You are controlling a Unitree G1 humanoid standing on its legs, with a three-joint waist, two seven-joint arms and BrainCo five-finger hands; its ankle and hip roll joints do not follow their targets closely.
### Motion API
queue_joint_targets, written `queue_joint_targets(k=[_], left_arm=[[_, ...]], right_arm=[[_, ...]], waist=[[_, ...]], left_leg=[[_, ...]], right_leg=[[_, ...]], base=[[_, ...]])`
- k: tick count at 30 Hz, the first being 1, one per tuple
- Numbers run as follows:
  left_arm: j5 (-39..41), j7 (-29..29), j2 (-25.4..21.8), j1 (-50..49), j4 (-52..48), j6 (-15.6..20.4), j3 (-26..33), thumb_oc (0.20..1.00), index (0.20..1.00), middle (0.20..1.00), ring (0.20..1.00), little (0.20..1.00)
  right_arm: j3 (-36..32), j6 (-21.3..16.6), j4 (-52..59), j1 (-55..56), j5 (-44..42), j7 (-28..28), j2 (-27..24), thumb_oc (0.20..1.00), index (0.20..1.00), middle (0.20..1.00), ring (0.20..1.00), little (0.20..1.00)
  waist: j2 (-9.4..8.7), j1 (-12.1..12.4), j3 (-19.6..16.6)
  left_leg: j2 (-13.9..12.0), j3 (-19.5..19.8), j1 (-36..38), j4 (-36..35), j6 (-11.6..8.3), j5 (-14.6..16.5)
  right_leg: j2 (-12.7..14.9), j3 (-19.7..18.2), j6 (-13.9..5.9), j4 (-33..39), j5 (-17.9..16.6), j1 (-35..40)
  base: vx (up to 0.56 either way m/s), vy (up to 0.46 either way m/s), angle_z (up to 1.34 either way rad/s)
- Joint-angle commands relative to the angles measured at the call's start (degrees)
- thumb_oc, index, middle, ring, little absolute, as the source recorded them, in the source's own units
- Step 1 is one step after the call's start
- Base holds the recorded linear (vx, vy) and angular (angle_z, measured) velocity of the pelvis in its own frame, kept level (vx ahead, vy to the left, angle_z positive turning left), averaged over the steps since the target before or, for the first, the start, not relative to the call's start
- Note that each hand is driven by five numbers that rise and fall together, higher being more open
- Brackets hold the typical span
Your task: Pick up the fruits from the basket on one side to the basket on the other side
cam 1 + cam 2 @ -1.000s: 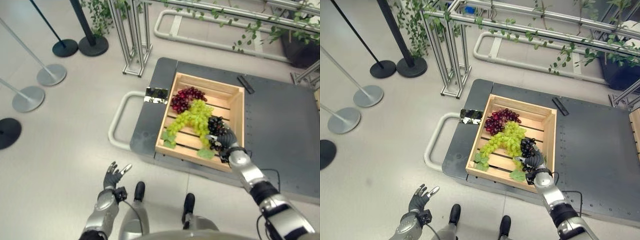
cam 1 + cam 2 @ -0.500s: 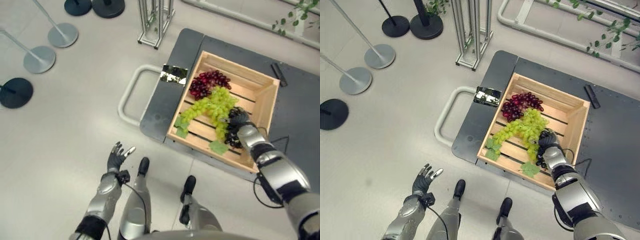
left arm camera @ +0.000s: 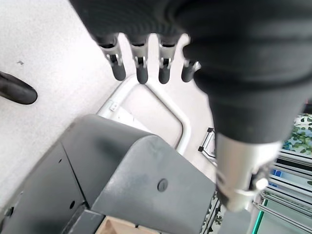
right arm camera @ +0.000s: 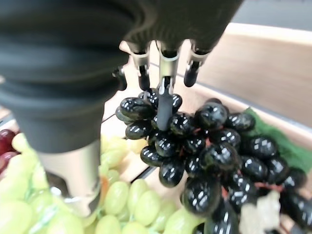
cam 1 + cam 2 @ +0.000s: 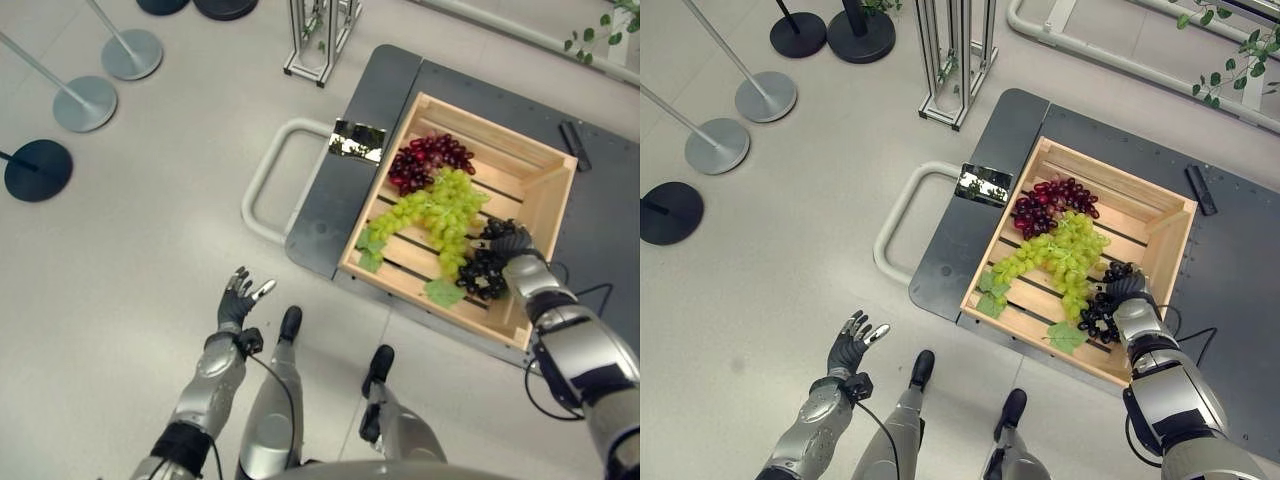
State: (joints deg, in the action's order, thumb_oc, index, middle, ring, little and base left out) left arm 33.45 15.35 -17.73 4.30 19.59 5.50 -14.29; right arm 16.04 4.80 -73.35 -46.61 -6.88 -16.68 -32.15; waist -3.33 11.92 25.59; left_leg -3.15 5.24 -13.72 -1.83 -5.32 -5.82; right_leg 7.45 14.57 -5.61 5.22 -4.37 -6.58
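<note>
Progress: early, judging by the layout. All fruit visible sits in the one shallow slatted wooden crate [image 5: 1168, 236], which rests on a dark grey metal platform [image 5: 970, 230]. No bunch has left it, and a second basket is not to be seen here, so the whole transfer appears to remain.

Count in crate: three grape bunches
- one dark red grape bunch [image 5: 1048, 203], toward the crate's 11 o'clock corner
- one long pale green grape bunch [image 5: 1058, 255], running through the middle, touching the red bunch
- one glossy black grape bunch [image 5: 1102, 311], toward 4 o'clock, just beside the green one
- three green leaves: one [image 5: 1067, 337] by the near rim, one [image 5: 989, 299] at 8 o'clock, one beside the black bunch

Right hand [image 5: 1133, 297]: on top of the black bunch at its 2 o'clock side. In the right wrist view its silver dark-tipped fingers [image 4: 165, 105] reach straight down onto the berries, one tip resting among them, not curled round the bunch; I judge a grasp is being set up, not yet made.

Left hand [image 5: 851, 347]: fingers spread and relaxed, empty, over the floor at 7 o'clock, well apart from the crate
</note>
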Motion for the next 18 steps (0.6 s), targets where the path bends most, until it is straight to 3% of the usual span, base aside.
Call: queue_joint_targets(k=[1,12,18], left_arm=[[1.98,0.29,1.37,0.63,-3.65,2.13,-2.30,1.000,1.000,1.000,1.000,1.000],[1.73,0.85,1.24,0.87,-5.02,1.88,-2.17,1.000,1.000,1.000,1.000,1.000],[2.39,1.92,1.40,0.89,-4.10,1.33,-1.11,1.000,1.000,1.000,1.000,1.000]], right_arm=[[0.71,0.66,-3.52,0.20,-0.45,-1.83,-3.91,1.000,1.000,1.000,1.000,1.000],[-3.82,0.58,-5.05,2.74,-3.72,-3.11,-4.90,1.000,1.000,1.000,1.000,1.000],[-10.13,-1.66,-2.85,9.30,-12.70,-4.97,-0.39,1.000,1.000,1.000,1.000,1.000]], waist=[[0.73,-0.45,0.09],[1.15,-0.84,0.96],[0.35,-2.12,0.74]], left_leg=[[1.83,-1.25,-3.18,-3.17,0.94,-2.60],[1.50,-1.31,-3.95,-3.17,0.59,-2.84],[1.21,-1.60,-3.67,-3.17,0.69,-2.40]], right_leg=[[4.05,-0.88,-4.82,-0.22,-4.07,-1.82],[3.90,-0.08,-4.89,-0.22,-3.85,-2.34],[3.80,-0.51,-4.77,-0.22,-3.52,-2.38]], base=[[0.00,0.000,0.00],[0.00,-0.006,0.02],[0.01,-0.010,0.02]])
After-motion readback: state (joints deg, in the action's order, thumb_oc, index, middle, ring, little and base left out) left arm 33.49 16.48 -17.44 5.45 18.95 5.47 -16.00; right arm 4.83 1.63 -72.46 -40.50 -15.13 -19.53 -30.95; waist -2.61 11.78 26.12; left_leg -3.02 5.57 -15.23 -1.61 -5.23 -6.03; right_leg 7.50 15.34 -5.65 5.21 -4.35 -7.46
